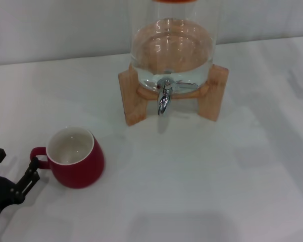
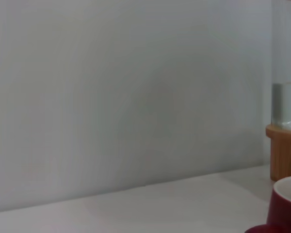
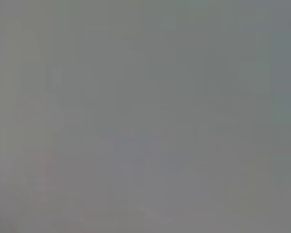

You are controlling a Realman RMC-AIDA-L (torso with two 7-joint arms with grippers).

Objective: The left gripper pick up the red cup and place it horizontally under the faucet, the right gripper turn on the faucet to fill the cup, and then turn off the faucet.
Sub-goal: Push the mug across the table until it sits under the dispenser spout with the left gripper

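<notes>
Nearest, at the counter's (image 1: 202, 191) front left corner, the left gripper (image 1: 16, 170) sits with its 2 fingers spread apart, holding nothing, one fingertip just beside the loop handle of the red cup (image 1: 77, 159). That cup stands upright, mouth up. Farther back, well apart from it, the faucet (image 1: 164, 98) points down from a glass dispenser (image 1: 172, 48) on a wooden stand (image 1: 135, 98).

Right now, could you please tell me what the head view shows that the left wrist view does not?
Only the head view shows the faucet, the left gripper open beside the red cup's handle, and the cup's empty white inside. Only the left wrist view shows the water line in the glass dispenser from the side. Both show the cup, the wooden stand, the white table and the wall.
</notes>
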